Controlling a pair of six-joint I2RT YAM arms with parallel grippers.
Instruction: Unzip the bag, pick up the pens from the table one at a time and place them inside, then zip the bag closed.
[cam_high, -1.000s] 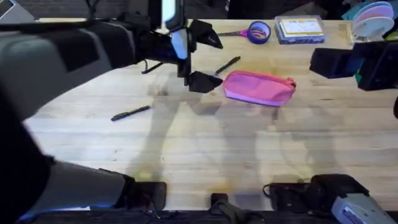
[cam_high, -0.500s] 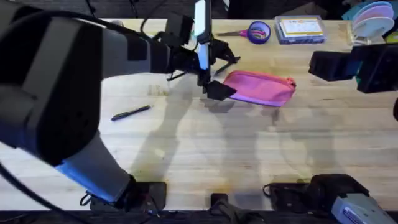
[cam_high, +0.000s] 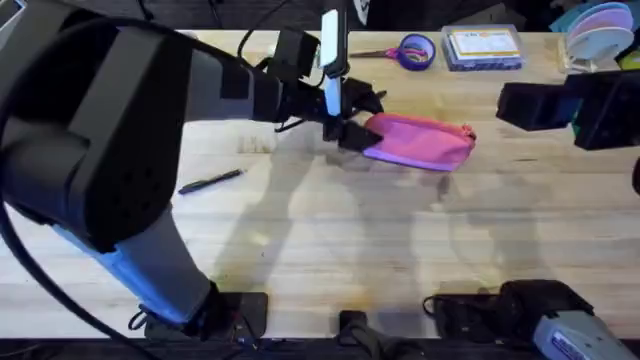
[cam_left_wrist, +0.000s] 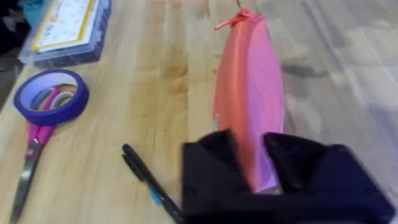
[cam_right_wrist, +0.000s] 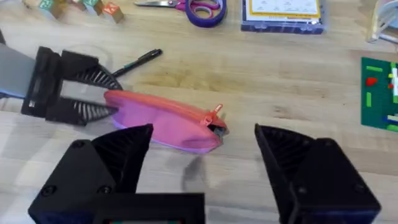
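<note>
The pink bag (cam_high: 425, 141) lies zipped shut on the table (cam_high: 330, 240), right of centre. My left gripper (cam_high: 357, 122) is open, its fingers astride the bag's left end (cam_left_wrist: 249, 106), as the right wrist view also shows (cam_right_wrist: 84, 93). One black pen (cam_left_wrist: 148, 179) lies just behind that end of the bag (cam_right_wrist: 138, 61). A second pen (cam_high: 210, 181) rests apart at the left. My right gripper (cam_right_wrist: 205, 168) hovers open well to the right of the bag, holding nothing.
Purple-handled scissors (cam_high: 385, 53) and a purple tape roll (cam_high: 417, 50) lie at the back, beside a clear box with a yellow label (cam_high: 483, 46). Stacked plates (cam_high: 600, 25) stand at the back right. Small coloured blocks (cam_right_wrist: 81, 6) sit far left.
My left arm has swung right and lowered its gripper from left of the bag onto the bag's left end. The bag, the pens and the right arm have stayed put.
</note>
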